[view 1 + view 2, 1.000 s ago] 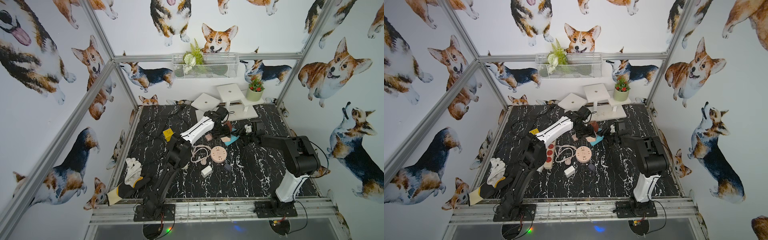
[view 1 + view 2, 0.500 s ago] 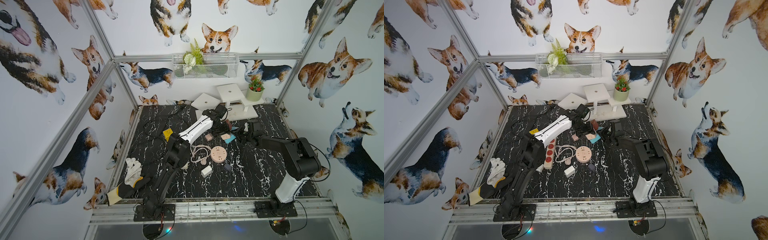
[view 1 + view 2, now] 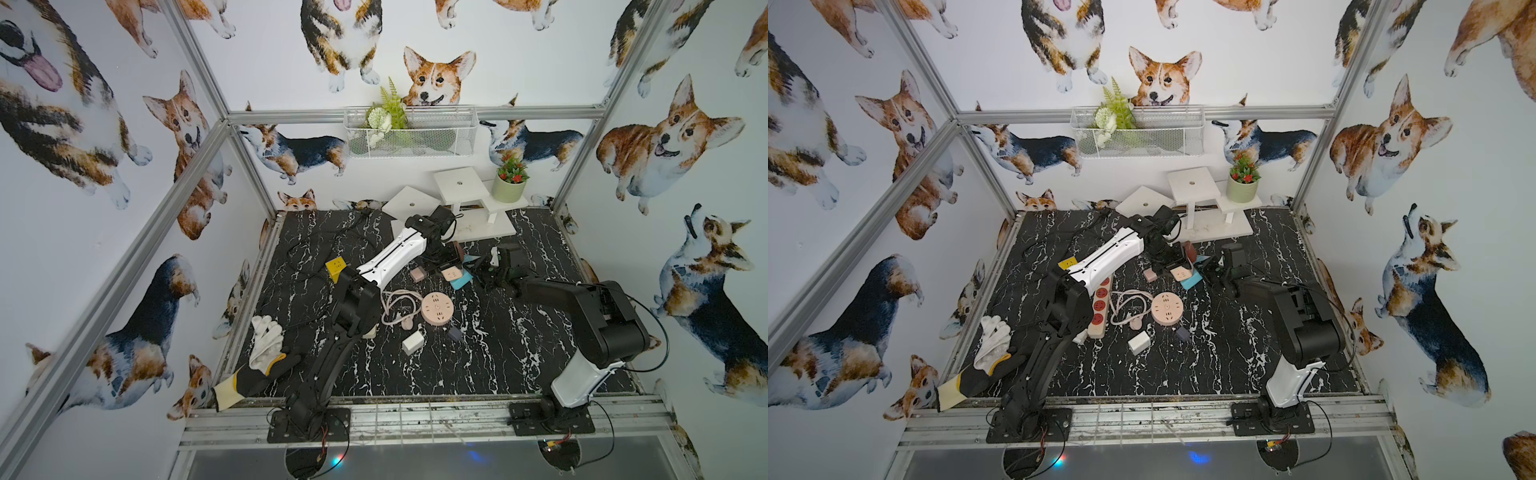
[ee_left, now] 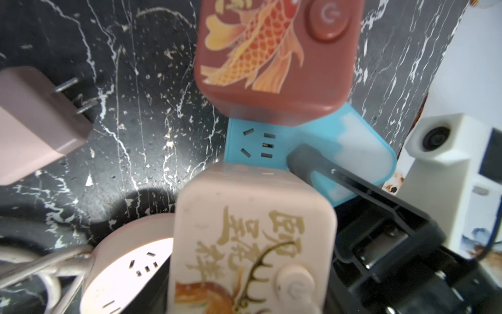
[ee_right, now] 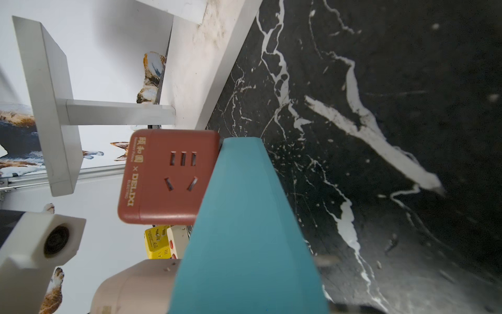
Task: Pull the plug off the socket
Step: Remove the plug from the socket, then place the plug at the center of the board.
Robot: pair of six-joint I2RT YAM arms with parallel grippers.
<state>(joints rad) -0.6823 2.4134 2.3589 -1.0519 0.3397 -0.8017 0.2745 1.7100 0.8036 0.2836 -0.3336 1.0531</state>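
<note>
Grip: right jaws clamped on blue socket [image 5: 244, 231]; left jaws at pink cube plug [image 4: 252, 223], width and hold unclear

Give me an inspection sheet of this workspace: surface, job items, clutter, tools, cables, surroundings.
Surface: black marble table, crowded mid-rear.
Job's things: blue socket with red cube and pink cube against its face.
Clutter: round socket, white adapter, gloves, yellow cube.
Grippers: right tool shut on blue socket; left tool at pink cube, grip unclear.
Cables: black cables toward the rear; pink cord coiled by round socket.
Surroundings: corgi walls, wire basket, potted plant, white stands.
</note>
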